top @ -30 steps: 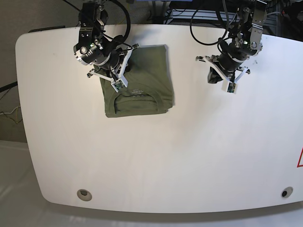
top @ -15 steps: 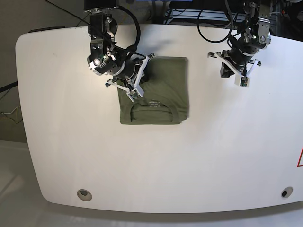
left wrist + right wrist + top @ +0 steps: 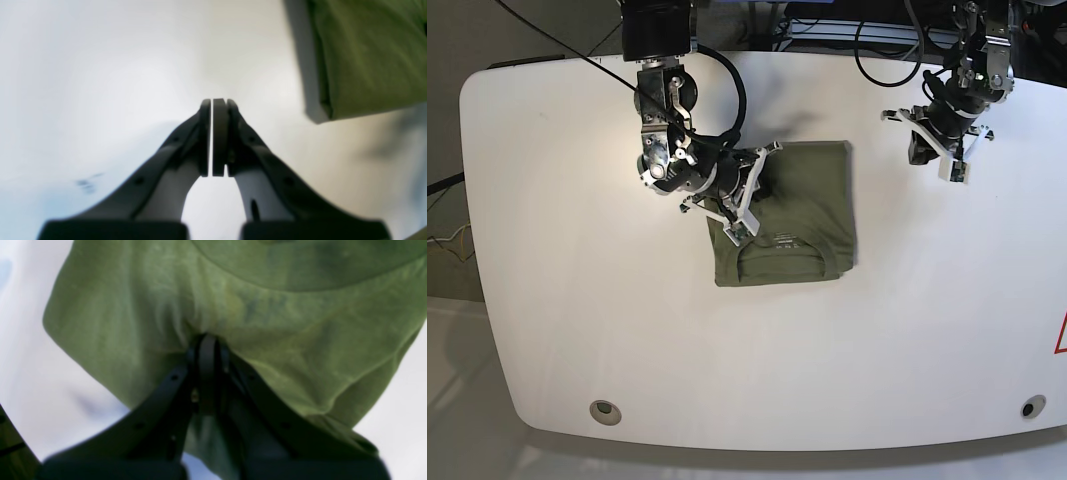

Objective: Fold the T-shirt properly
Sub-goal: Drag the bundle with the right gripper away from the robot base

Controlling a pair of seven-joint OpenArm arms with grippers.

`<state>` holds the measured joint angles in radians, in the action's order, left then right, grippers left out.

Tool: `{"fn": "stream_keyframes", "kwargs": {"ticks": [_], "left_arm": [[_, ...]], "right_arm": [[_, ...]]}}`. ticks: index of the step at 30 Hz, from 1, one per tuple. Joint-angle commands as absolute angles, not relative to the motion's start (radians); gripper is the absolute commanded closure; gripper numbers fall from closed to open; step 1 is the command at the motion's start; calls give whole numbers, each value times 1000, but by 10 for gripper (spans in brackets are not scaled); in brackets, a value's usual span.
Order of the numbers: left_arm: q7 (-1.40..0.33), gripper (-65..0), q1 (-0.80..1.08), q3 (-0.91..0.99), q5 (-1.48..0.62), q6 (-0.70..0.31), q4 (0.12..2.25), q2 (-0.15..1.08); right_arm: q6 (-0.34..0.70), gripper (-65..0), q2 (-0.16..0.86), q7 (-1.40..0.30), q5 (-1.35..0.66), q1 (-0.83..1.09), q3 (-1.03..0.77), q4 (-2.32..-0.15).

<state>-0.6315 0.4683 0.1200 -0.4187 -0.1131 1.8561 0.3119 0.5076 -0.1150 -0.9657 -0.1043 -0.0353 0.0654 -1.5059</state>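
The olive-green T-shirt [image 3: 799, 215] lies folded into a compact rectangle on the white table [image 3: 727, 360], collar toward the front edge. On the shirt's left part, my right gripper [image 3: 739, 226] is shut. In the right wrist view its fingertips [image 3: 207, 340] pinch the T-shirt [image 3: 267, 323], and wrinkles run into the tips. My left gripper [image 3: 954, 172] hovers at the back right, apart from the cloth. The left wrist view shows it [image 3: 212, 103] shut and empty over bare table, with a corner of the T-shirt [image 3: 367, 56] at upper right.
Two round grommets sit near the table's front edge, one at the left [image 3: 605, 410] and one at the right [image 3: 1028, 407]. A red marking [image 3: 1061, 335] touches the right edge. Cables and dark equipment [image 3: 827, 20] crowd the space behind the table.
My right gripper has slid to the right and slightly forward, dragging the folded T-shirt with it toward the table's middle. My left arm has drifted right and back.
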Motion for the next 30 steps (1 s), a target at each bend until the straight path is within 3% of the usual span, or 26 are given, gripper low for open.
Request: {"fn": "stream_keyframes", "kwargs": {"ticks": [1, 16, 30], "left_arm": [[-616, 0, 486, 140, -424, -120, 1876, 325], [-616, 0, 509, 180, -421, -122, 1876, 328], [-616, 0, 516, 182, -420, -122, 1876, 328]], "right_arm": [[501, 0, -117, -975, -61, -59, 67, -1457], [460, 0, -137, -839, -61, -191, 67, -1222], [418, 0, -137, -785, -70, -254, 67, -1161]]}}
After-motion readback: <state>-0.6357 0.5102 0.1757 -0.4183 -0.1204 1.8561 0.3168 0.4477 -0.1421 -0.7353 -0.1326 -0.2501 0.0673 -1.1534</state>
